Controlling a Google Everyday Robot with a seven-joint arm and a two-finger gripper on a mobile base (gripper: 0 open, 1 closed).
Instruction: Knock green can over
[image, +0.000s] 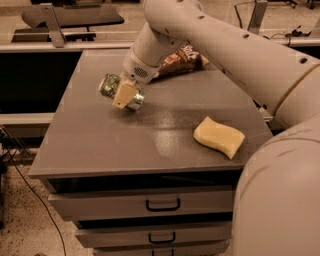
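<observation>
The green can (111, 87) is tilted just above the grey cabinet top (125, 135), left of the middle, its silver end (135, 101) facing right and forward. My gripper (123, 95) is on the can, and one tan finger (123, 94) lies across its body. The arm reaches down to it from the upper right.
A brown snack bag (182, 60) lies behind the arm at the back of the top. A yellow sponge (219, 136) lies at the front right. Drawers with black handles (162, 205) are below the front edge. A dark gap runs along the left side.
</observation>
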